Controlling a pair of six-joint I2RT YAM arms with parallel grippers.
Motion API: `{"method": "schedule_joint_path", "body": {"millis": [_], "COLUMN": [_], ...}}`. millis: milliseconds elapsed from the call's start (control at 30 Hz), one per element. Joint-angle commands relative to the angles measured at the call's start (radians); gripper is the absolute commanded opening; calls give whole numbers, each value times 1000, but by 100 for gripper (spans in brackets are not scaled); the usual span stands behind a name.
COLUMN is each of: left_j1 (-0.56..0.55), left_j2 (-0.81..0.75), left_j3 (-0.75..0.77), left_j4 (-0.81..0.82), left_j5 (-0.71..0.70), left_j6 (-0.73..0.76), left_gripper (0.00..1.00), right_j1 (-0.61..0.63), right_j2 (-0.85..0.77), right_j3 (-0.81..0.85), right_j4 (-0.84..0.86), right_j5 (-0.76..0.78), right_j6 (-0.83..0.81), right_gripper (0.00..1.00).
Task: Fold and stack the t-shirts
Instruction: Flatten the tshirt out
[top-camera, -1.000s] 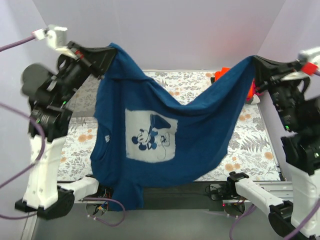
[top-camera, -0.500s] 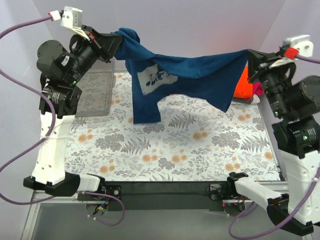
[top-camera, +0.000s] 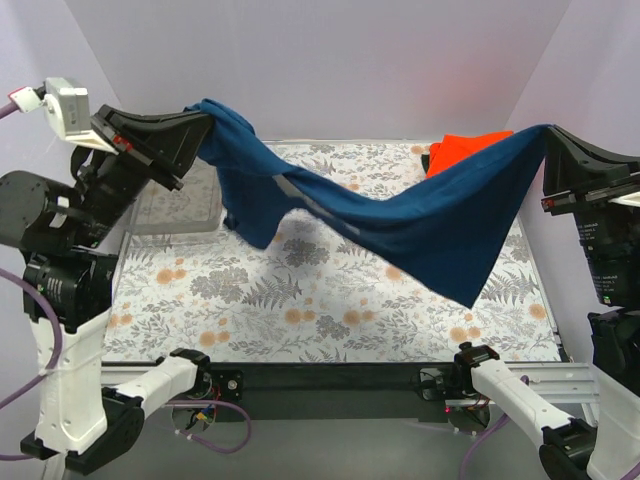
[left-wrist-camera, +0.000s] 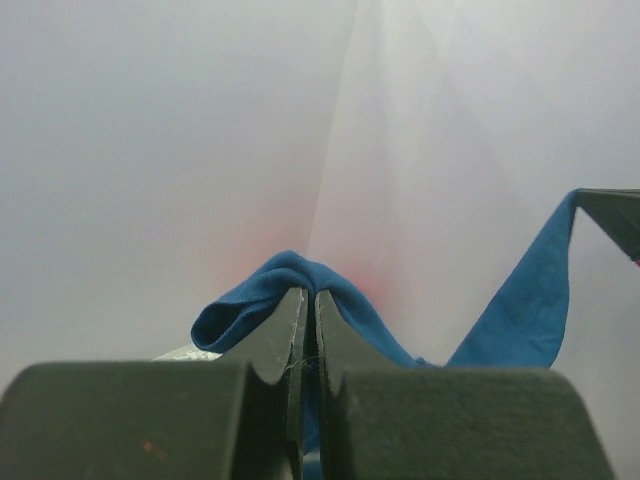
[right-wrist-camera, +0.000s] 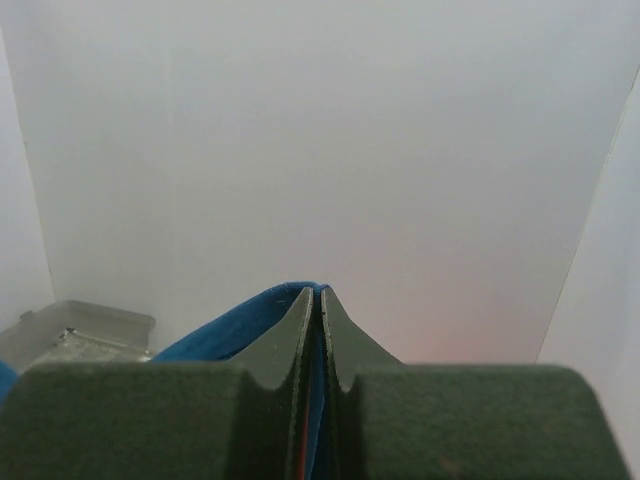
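Observation:
The navy blue t-shirt (top-camera: 400, 215) hangs in the air, stretched between both grippers above the floral table. My left gripper (top-camera: 208, 120) is shut on one end of it at the upper left; the cloth bunches over the fingertips in the left wrist view (left-wrist-camera: 300, 285). My right gripper (top-camera: 547, 132) is shut on the other end at the upper right, and blue cloth (right-wrist-camera: 240, 325) shows between its fingers. The shirt's print is mostly hidden in folds. A folded bright orange t-shirt (top-camera: 462, 148) lies at the back right, partly behind the blue one. The magenta and greyish shirts are hidden.
A clear plastic tray (top-camera: 180, 200) stands at the back left of the floral table cover (top-camera: 300, 290). White walls close in the back and both sides. The arm bases sit along the near edge.
Both arms have swung the navy shirt back over the table and then slightly raised and spread it; it hung in front of the camera with the print showing, now it stretches across mid-air.

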Motion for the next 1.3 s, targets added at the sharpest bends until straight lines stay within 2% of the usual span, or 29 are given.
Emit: {"method": "schedule_joint_path", "body": {"millis": [0, 167, 367, 467, 567, 667, 767, 900, 1033, 1267], "left_j1": [6, 6, 4, 6, 6, 12, 33, 55, 70, 93], "left_j2": [-21, -51, -29, 37, 151, 276, 429, 632, 801, 1086], "left_j3": [20, 23, -83, -187, -303, -396, -456, -431, -329, -86], "left_j4": [-24, -12, 30, 60, 91, 118, 183, 259, 280, 182], "left_j5": [38, 74, 69, 32, -67, -152, -141, -155, -149, -98], "left_j6": [-21, -31, -25, -25, -30, -33, -39, -33, -16, -11], "left_gripper": [0, 0, 0, 0, 0, 0, 0, 0, 0, 0], "right_j1": [-1, -1, -3, -1, -1, -3, -3, -20, -28, -32], "right_j2": [-13, -66, -53, -22, 16, 67, 166, 364, 531, 798], "right_j3": [22, -10, -119, -234, -347, -427, -519, -570, -518, -406], "right_j4": [-14, -26, -7, 31, 77, 118, 169, 307, 341, 401], "right_j5": [-14, 5, 65, 130, 233, 273, 321, 345, 338, 351], "right_j6": [12, 21, 28, 38, 51, 65, 70, 65, 62, 52], "right_gripper": [1, 1, 1, 1, 1, 1, 1, 1, 1, 1]}}
